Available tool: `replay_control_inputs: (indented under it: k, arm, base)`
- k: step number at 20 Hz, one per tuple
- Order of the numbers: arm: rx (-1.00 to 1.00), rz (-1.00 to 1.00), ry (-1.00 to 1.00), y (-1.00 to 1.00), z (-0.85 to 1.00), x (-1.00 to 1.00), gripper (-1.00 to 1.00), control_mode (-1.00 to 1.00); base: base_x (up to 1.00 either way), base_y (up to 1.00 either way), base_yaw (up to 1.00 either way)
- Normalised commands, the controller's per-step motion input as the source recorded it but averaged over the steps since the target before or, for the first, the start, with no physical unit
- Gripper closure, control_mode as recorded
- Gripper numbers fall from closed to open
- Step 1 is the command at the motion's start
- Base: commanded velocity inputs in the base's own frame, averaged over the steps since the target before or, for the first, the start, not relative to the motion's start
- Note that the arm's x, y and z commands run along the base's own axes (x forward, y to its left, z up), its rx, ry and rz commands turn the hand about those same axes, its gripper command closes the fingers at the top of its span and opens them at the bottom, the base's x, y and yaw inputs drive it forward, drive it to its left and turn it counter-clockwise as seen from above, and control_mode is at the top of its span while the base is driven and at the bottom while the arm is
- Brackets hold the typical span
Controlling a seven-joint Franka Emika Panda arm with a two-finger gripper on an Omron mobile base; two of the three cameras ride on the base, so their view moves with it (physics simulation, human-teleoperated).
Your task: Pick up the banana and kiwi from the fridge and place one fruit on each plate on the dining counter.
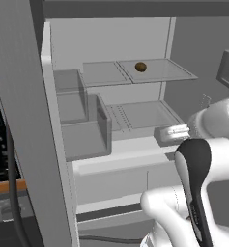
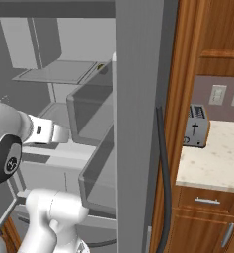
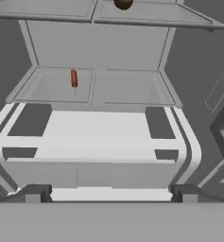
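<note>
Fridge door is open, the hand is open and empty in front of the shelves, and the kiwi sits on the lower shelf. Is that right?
Not quite. The kiwi sits on the upper shelf, not the lower one; the left base view shows it there, and the hand view shows it at the top. The rest holds: the fridge is open and the hand is open and empty in front of the shelves.

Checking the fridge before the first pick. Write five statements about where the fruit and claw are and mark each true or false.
1. The kiwi lies on the upper shelf. True.
2. The kiwi is held in the claw. False: the claw is open and holds nothing.
3. A small reddish item lies on the lower shelf. True.
4. The fridge is closed. False: it stands open, shelves showing.
5. The toaster sits inside the fridge. False: it stands on the counter beside it.
</note>
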Motion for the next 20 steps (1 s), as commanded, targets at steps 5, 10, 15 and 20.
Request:
replay_control_inputs:
  k: [5, 10, 15, 20]
  arm:
    - [0.02, -0.01, -0.05, 0.02, 0.85, 0.04, -1.0, -1.0]
    - [0.02, -0.03, -0.18, -0.01, 0.64, 0.07, -1.0, -1.0]
    - [0.0, -0.1, -0.09, -0.05, 0.34, 0.37, -1.0, -1.0]
    - [0.0, -0.11, 0.0, -0.03, 0.11, 0.65, -1.0, -1.0]
  base:
    - [0.0, 0.0, 0.0]
    - [0.0, 0.0, 0.0]
    - [0.0, 0.0, 0.0]
    - [0.0, 0.0, 0.0]
